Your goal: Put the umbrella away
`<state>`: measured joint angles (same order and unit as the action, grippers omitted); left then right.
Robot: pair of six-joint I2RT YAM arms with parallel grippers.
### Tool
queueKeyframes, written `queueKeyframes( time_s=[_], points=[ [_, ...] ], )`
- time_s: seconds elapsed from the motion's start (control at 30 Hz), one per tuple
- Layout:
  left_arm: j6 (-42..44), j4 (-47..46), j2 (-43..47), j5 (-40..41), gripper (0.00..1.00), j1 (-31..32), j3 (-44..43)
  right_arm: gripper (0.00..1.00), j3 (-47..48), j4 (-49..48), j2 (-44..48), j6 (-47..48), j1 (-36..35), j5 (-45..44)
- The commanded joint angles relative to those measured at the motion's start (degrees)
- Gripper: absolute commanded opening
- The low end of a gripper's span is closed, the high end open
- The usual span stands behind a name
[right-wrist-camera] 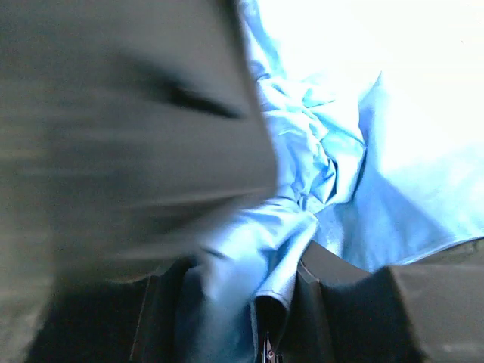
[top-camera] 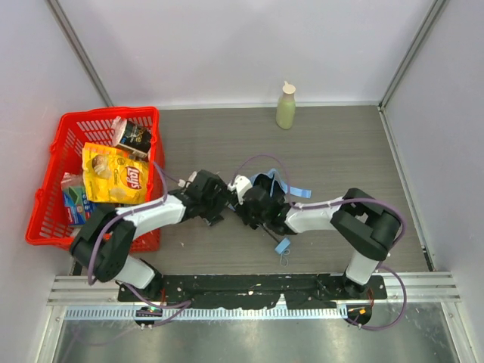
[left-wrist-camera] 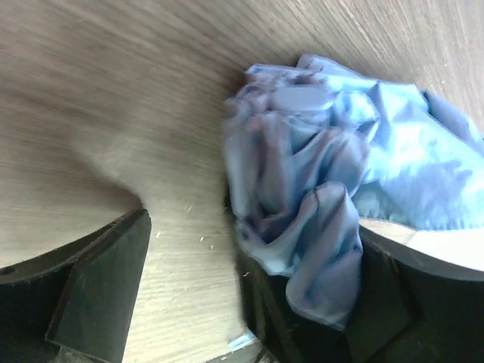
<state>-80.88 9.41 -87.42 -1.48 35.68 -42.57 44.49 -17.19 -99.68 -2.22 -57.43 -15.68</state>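
Filling both wrist views, the umbrella (left-wrist-camera: 318,189) barely shows overhead.

Top view even and sharp; right wrist view blown white beyond the umbrella (right-wrist-camera: 318,159) (left half motion-blurred).

Left arm (top-camera: 155,213) and right arm (top-camera: 314,219): white links, black joints; purple cables (top-camera: 261,157); left tool (left-wrist-camera: 204,291), right tool (right-wrist-camera: 249,318) black.

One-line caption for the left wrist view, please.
Left gripper open above the wood-grain table, the umbrella a crumpled sky-blue bundle bunched against one finger.
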Motion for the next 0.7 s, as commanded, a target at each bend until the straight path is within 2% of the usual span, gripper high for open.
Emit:
queueKeyframes(
  time_s=[0.0, 0.1, 0.13, 0.2, 0.4, 0.53, 0.67],
  points=[
    [5.5, 1.7, 6.3, 7.6, 1.0, 0.3, 5.6, 0.01, -2.7, 6.0, -0.6, -2.4, 10.0, 29.3],
    [7.8, -2.5, 7.5, 8.3, 1.0, 0.4, 7.8, 0.01, -2.2, 5.8, -1.6, -2.4, 14.9, 41.3],
    [8.3, -4.3, 7.5, 7.5, 1.0, 0.4, 8.5, 0.01, -2.1, 5.2, -1.8, -3.7, 17.0, 48.5],
    [9.2, -8.7, 6.9, 6.2, 1.0, 0.6, 9.9, 0.01, -2.1, 2.5, -3.1, -6.1, 19.4, 55.4],
    [11.3, -16.6, 3.4, 6.0, 1.0, 1.5, 11.4, 0.01, 3.1, 6.0, -9.0, -6.2, 21.8, 65.8],
    [10.3, -21.2, 1.4, 7.5, 0.91, 1.7, 13.4, 0.01, 3.3, 3.8, -11.1, -8.1, 23.4, 71.1],
    [8.9, -26.9, -1.3, 7.3, 0.69, 1.8, 14.0, 0.01, 4.8, 4.9, -13.3, -8.2, 23.9, 72.8]
  ],
)
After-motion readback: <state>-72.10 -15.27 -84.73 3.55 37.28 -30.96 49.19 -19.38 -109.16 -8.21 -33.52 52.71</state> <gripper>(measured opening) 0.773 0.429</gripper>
